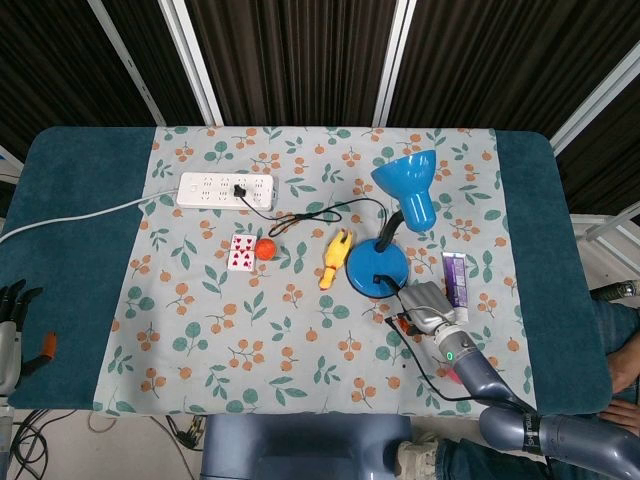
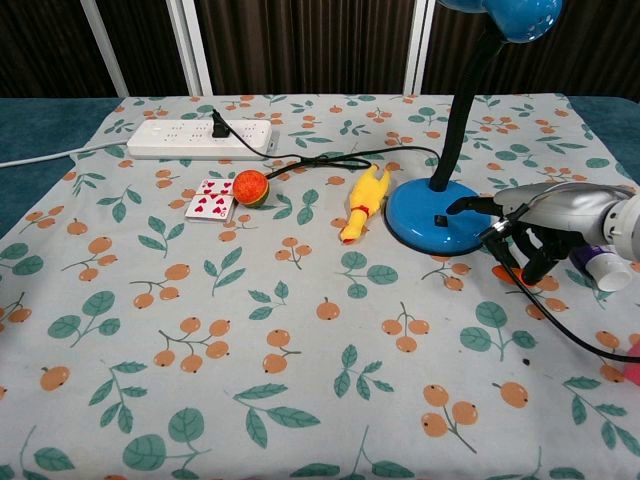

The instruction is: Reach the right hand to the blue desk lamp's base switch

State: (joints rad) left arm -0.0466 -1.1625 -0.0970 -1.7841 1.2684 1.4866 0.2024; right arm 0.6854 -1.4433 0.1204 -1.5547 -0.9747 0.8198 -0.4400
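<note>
The right hand [image 2: 545, 215] hangs low over the cloth [image 2: 300, 330] with one finger stretched forward and the others curled under; it holds nothing. That pointing finger lies over the near right edge of the lamp [image 2: 440, 215] base, its tip just beside the small dark switch [image 2: 441, 220], though whether it touches cannot be told. A single straight finger suits a small button, and the curled ones keep clear of the base rim, which seems the reason for the pose.

The lamp stands directly ahead of the hand: a smooth, glossy blue disc for a base, a thin dark neck rising from it, and a blue cone shade [image 1: 408, 185] above. Its black cord [image 2: 330, 160] runs away to the far left into a white power strip [image 2: 200, 140], so it looks plugged in.

Just right of the hand lies a tube [image 2: 600, 265] with a white cap. To its left, near the base, rests a yellow rubber chicken [image 2: 365, 203]; further left are an orange ball [image 2: 250, 186] and playing cards [image 2: 210, 200]. The cloth is flat printed fabric with fruit and leaves.

The left hand [image 1: 12, 310] rests well away at the table's far left edge, fingers apart, empty.
</note>
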